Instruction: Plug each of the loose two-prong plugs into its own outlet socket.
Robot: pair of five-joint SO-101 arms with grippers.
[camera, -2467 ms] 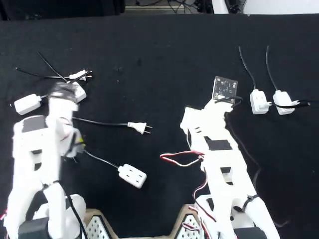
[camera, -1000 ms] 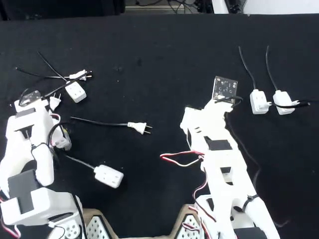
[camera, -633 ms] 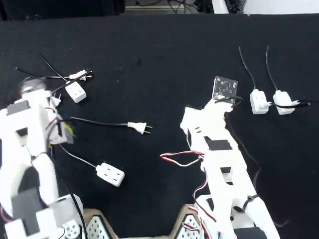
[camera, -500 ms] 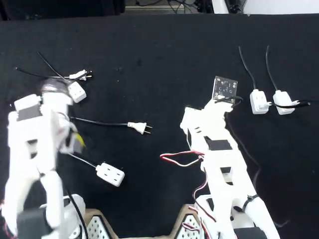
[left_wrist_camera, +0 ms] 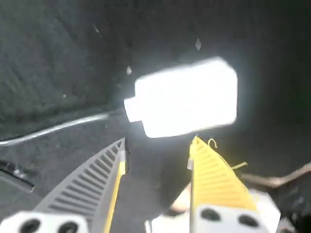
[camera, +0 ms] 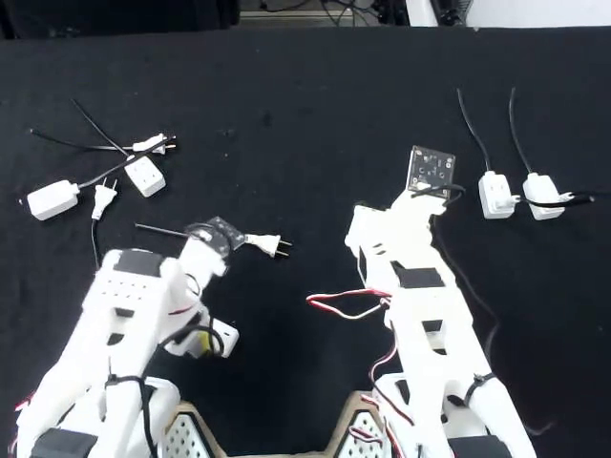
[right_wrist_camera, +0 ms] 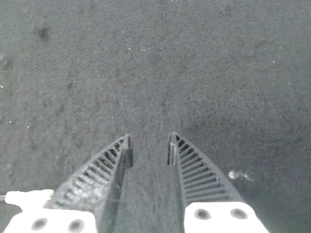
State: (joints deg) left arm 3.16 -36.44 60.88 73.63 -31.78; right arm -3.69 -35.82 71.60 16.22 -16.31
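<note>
Plug [camera: 271, 246] with two prongs lies loose on the black table [camera: 305, 105], prongs pointing toward the right arm, its cord running back under the left arm's wrist. Half a second ago that arm stood at the table's left edge. It has now swung inward and bent down over the near outlet socket [camera: 227, 336]. From the left wrist, this socket shows white just beyond the left gripper [left_wrist_camera: 158, 141], whose jaws are about half open. With the arm away from the left edge, a second socket [camera: 52, 198] and a second loose plug [camera: 103, 197] are uncovered there, near a third socket [camera: 145, 176]. The right gripper [right_wrist_camera: 148, 143] hangs over bare cloth, fingers slightly parted, unmoved. A filled socket [camera: 496, 196] and its filled neighbour [camera: 544, 197] lie beyond it.
</note>
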